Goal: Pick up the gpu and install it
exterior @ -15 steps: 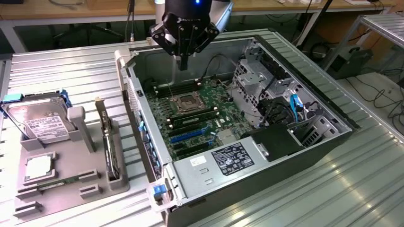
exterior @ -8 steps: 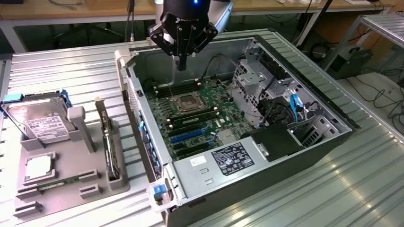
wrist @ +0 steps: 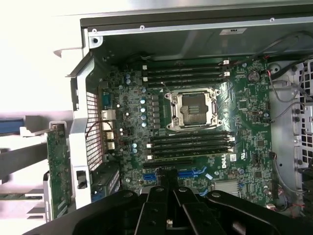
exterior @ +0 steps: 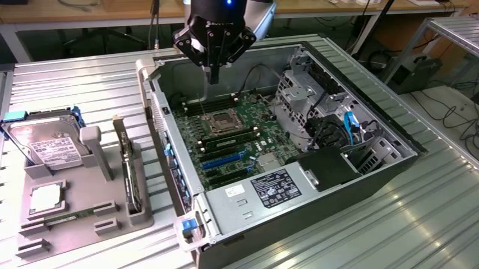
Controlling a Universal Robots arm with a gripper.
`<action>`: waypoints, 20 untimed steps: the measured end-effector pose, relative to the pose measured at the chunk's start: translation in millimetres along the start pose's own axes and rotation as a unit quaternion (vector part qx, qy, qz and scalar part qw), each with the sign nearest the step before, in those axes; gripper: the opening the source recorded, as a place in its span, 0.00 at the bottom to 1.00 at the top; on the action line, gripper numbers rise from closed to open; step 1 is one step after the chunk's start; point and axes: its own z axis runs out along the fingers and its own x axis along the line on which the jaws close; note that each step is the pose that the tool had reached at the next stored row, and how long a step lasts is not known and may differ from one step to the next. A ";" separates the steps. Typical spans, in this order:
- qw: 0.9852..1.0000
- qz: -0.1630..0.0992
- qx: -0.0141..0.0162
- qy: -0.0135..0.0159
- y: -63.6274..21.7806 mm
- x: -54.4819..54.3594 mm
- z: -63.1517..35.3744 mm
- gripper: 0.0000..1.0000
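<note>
The gpu (exterior: 132, 176) stands on edge in a slot of the grey holder tray (exterior: 90, 224), at the exterior view's left of the open computer case (exterior: 374, 168). Its green board (wrist: 58, 166) also appears in the wrist view, just outside the case wall. My gripper (exterior: 213, 75) hangs over the far end of the case, above the motherboard (exterior: 232, 140), well away from the gpu. Its fingers (wrist: 166, 180) are shut together with nothing between them. The blue expansion slots (wrist: 190, 172) on the motherboard lie just below the fingertips in the wrist view.
On the grey tray also sit a silver hard drive (exterior: 46, 144), a processor chip (exterior: 45, 197) and a memory stick (exterior: 71, 217). Inside the case are an empty processor socket (wrist: 193, 110), drive cages (exterior: 314, 101) and cables. The ribbed metal table (exterior: 389, 235) surrounds everything.
</note>
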 end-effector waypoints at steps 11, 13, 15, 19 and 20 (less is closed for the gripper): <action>1.000 0.000 0.000 0.000 -0.4 5.5 -0.1 0.11; 1.000 0.000 0.000 0.000 -0.4 5.9 -0.2 0.11; 1.000 0.000 0.000 0.000 -0.5 6.5 -0.2 0.11; 1.000 0.000 0.000 0.000 -0.6 8.0 -0.2 0.11; 1.000 0.000 0.000 0.000 -0.6 8.2 -0.2 0.11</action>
